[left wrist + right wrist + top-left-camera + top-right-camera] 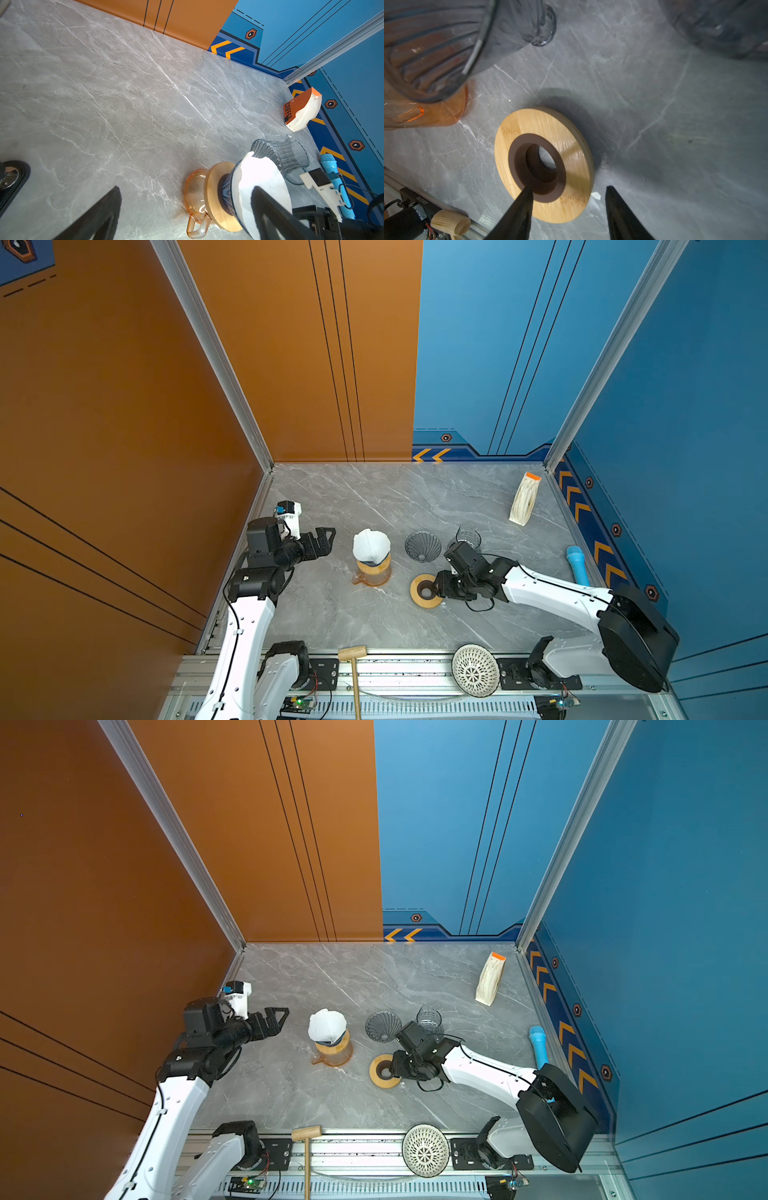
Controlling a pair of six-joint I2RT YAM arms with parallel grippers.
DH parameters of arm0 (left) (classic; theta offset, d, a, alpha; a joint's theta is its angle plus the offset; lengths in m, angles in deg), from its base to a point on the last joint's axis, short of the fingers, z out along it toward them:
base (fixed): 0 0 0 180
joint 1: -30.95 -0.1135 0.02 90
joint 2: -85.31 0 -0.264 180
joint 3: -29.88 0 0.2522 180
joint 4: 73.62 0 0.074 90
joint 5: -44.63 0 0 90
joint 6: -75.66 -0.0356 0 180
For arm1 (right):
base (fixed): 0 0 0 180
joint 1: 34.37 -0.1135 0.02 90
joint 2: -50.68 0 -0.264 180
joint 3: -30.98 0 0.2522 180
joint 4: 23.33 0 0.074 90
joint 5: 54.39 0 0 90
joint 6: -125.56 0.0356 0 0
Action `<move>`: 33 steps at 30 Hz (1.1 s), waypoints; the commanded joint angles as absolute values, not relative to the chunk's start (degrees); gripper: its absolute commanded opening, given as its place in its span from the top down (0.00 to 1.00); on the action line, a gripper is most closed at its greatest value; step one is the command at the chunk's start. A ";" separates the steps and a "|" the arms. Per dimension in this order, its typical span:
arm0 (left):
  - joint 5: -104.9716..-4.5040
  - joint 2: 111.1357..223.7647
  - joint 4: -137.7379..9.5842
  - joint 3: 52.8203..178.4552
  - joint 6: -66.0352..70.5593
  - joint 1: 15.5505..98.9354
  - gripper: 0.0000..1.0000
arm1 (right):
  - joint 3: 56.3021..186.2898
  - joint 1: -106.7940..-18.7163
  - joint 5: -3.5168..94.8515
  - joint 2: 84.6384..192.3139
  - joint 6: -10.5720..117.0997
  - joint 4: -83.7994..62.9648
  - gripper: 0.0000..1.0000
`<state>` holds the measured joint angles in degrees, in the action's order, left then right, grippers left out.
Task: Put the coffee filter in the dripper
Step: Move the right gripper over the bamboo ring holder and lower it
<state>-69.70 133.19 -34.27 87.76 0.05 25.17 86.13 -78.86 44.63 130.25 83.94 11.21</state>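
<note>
Coffee filter [371, 544]: white paper, seated in a dripper [372, 561], with the paper rising well above the dripper's edge. The dripper rests on a wooden collar [375, 567] over an amber carafe [371, 578]. The stack stands left of centre on the grey marble table [478, 497] in both top views.

Left gripper [326, 542]: hovers beside the stack on its left, pointing toward it and apart from it. Fingers spread wide, clear of the filter and carafe.

Right gripper [569, 191]: low over a wooden ring [571, 145] that lies flat near the table's centre, right of the carafe. Fingers apart. 1 tip sits at the edge of the ring's centre hole. The other is just outside the outer rim, with a sliver of table showing between it and the wood. The ring's band lies between the 2 fingers and is not clamped.

Second dripper [423, 546]: dark ribbed glass, standing between the carafe and a clear glass [468, 537], just behind the ring. The right arm's wrist partly hides the clear glass.

Edges:
- A filter pack [524, 499], orange and white, stands near the far right corner.
- A blue cylinder [577, 562] lies along the right wall.
- A mallet [353, 659] and a lattice bowl [475, 670] rest on the front rail.
</note>
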 commanded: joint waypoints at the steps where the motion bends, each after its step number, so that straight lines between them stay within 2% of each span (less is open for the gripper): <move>1: -71.52 132.59 -32.70 86.70 -0.81 24.37 0.02 | 85.62 -79.15 44.36 131.91 86.04 9.52 0.47; 10: -71.95 132.56 -32.48 86.70 -0.98 23.84 0.02 | 86.05 -79.67 43.47 134.34 87.42 8.63 0.53; 16: -72.33 132.57 -32.43 86.98 -1.16 23.48 0.02 | 86.27 -79.89 43.51 135.14 86.63 8.73 0.63; 33: -73.26 132.09 -32.30 88.10 -0.34 23.21 0.02 | 89.57 -82.29 40.64 134.84 81.84 13.25 0.80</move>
